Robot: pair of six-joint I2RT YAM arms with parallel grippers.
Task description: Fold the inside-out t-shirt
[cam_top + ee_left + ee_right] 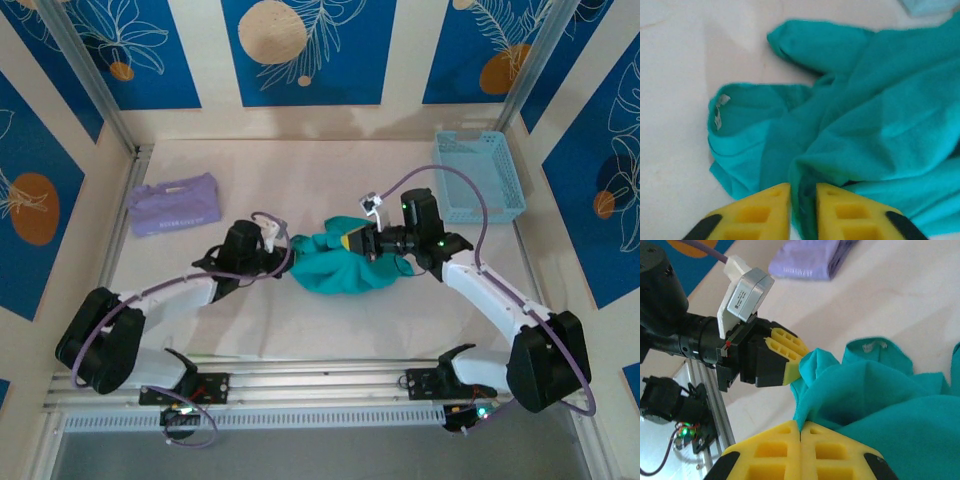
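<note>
The inside-out t-shirt (345, 265) is a teal bunch on the middle of the table, with both grippers at it. My left gripper (290, 258) is at its left edge. In the left wrist view the yellow fingers (765, 210) stand a little apart, open, with a loose fold of the t-shirt (880, 100) in the gap. My right gripper (801, 424) is shut on an edge of the t-shirt (890, 405), jaws pressed together. Just ahead of it the left gripper (797, 360) touches the same fold. The collar with its white label (720, 107) faces up.
A folded lavender garment (175, 207) lies at the back left. A light blue basket (480, 175) stands at the back right. The metal rail (320, 375) with the arm bases runs along the near edge.
</note>
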